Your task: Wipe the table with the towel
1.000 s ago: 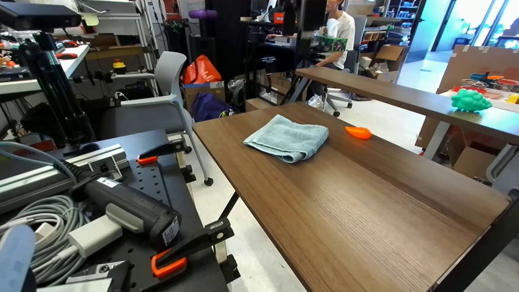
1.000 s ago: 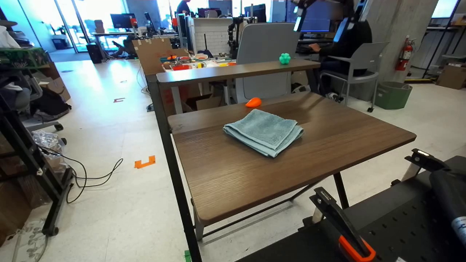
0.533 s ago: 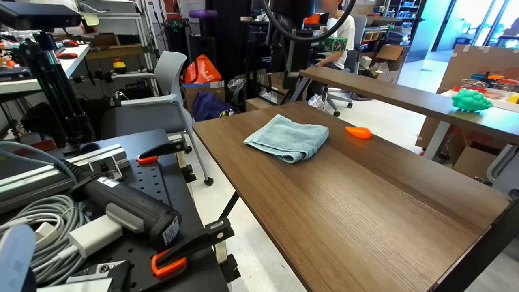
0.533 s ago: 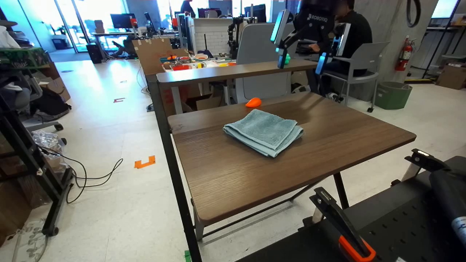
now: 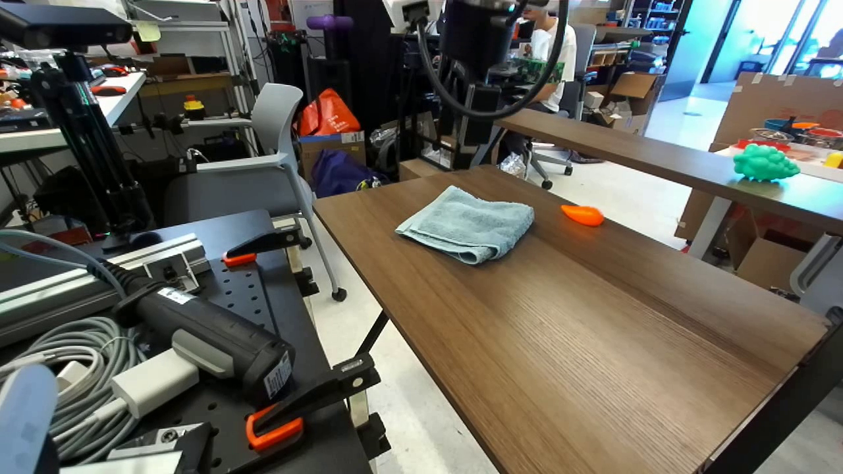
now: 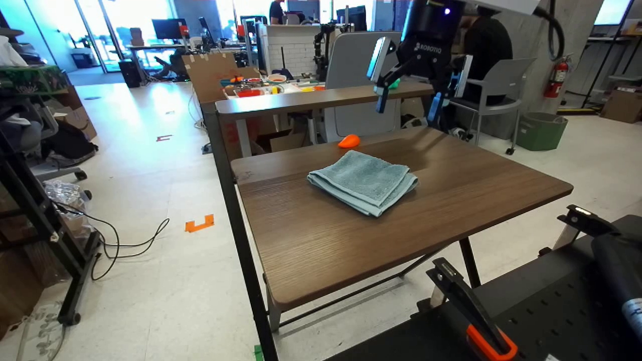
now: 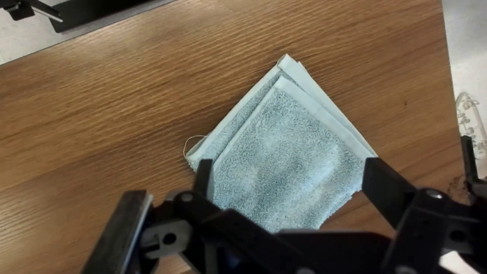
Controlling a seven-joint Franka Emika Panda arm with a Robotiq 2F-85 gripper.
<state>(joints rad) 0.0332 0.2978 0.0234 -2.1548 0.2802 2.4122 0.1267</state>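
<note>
The table (image 5: 560, 329) has a dark brown wood-grain top; it also shows in an exterior view (image 6: 301, 240) and in the wrist view (image 7: 114, 95). The towel (image 5: 467, 224) is a pale blue-grey cloth lying folded flat on it, also seen in an exterior view (image 6: 363, 180). My gripper (image 6: 407, 106) is open and empty, pointing down, well above the tabletop. In the wrist view my gripper (image 7: 289, 165) has its fingers wide apart, with the towel (image 7: 285, 144) below between them. The towel's near corner is hidden behind the gripper body.
A small orange object (image 5: 583, 214) lies near the table's edge beside the towel. A raised brown shelf (image 6: 311, 100) runs along that side, with a green bumpy object (image 5: 765, 162) on it. A dark cart (image 5: 237, 303) with clamps stands along the opposite side.
My gripper has come down from the top of the exterior views to a lower height over the table, fingers still apart. The towel and orange object have not moved.
</note>
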